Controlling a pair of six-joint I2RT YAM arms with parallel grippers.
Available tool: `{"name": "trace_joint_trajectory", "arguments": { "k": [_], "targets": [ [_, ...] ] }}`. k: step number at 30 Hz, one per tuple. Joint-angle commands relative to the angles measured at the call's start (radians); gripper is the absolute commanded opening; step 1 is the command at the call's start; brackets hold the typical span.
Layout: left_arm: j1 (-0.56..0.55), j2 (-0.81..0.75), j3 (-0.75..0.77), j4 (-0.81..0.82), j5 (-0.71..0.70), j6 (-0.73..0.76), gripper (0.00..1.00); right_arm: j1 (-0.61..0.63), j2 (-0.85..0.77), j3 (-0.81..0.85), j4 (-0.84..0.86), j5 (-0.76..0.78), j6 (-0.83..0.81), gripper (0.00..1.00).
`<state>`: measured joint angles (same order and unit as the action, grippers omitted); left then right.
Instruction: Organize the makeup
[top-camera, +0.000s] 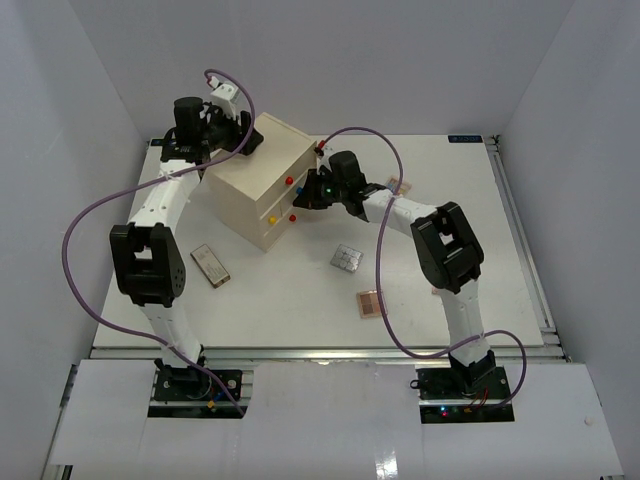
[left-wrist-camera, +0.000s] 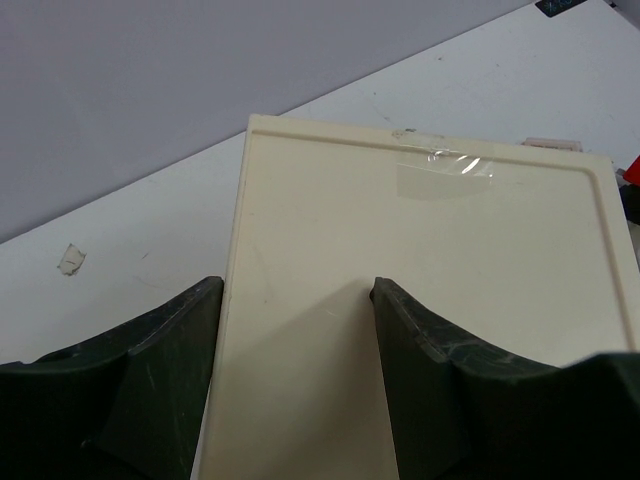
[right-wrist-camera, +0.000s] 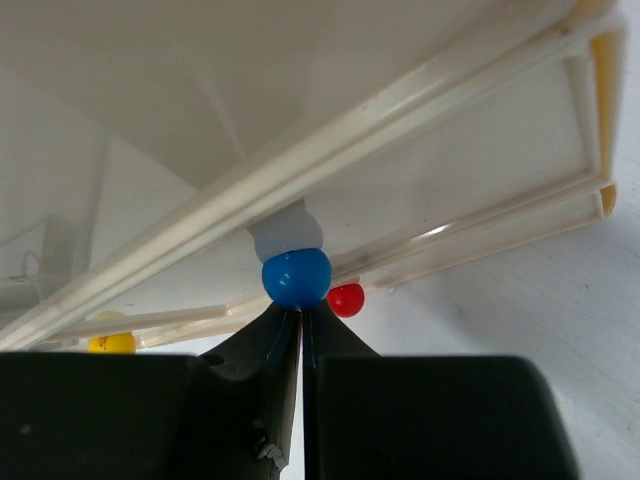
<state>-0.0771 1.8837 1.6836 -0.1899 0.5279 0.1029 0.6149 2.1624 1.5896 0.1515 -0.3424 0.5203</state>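
Far palette (top-camera: 398, 184), perhaps, partly hidden

A white table (top-camera: 470, 200) sits inside plain white walls (top-camera: 400, 60) on the left, far and right sides. A cream wooden drawer chest (top-camera: 250, 175) stands far left on it.

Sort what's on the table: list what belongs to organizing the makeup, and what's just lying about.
Belongs to the job:
- brown palette
- silver palette
- pink palette
- small pinkish flat item beyond the chest, probably makeup too

Not makeup:
- cream drawer chest, likely where the makeup goes
- small pale scrap on the table
- clear tape on the chest's top
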Motion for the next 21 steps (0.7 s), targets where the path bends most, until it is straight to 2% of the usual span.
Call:
{"name": "trace_joint_trajectory", "arguments": {
  "k": [1, 4, 9, 11, 12, 14, 15, 17, 21],
  "targets": [
    [-0.076, 0.032, -0.053, -0.210, 0.034, -0.036, 0.73, -0.014, -0.059, -0.062, 0.136, 0.038, -0.050, 0.08],
    [-0.044, 0.026, -0.021, -0.182, -0.024, -0.115, 0.78, -0.036, -0.172, -0.163, 0.157, 0.048, -0.124, 0.11],
    [0.025, 0.027, 0.118, -0.164, -0.156, -0.228, 0.88, -0.076, -0.335, -0.328, 0.166, -0.030, -0.285, 0.29],
    [0.047, 0.036, 0.180, -0.165, -0.192, -0.247, 0.91, -0.099, -0.387, -0.375, 0.151, -0.138, -0.364, 0.41],
    [0.056, 0.040, 0.209, -0.167, -0.204, -0.250, 0.93, -0.111, -0.406, -0.390, 0.148, -0.194, -0.380, 0.43],
    [0.069, 0.058, 0.301, -0.171, -0.225, -0.269, 0.94, -0.138, -0.443, -0.412, 0.112, -0.352, -0.443, 0.58],
    [0.071, 0.062, 0.344, -0.173, -0.235, -0.272, 0.95, -0.146, -0.458, -0.419, 0.102, -0.412, -0.465, 0.61],
    [0.076, 0.048, 0.365, -0.160, -0.253, -0.286, 0.96, -0.152, -0.480, -0.432, 0.049, -0.474, -0.522, 0.72],
    [0.076, -0.075, 0.291, -0.098, -0.292, -0.313, 0.96, -0.150, -0.509, -0.497, 0.039, -0.532, -0.584, 0.76]
  ]
}}
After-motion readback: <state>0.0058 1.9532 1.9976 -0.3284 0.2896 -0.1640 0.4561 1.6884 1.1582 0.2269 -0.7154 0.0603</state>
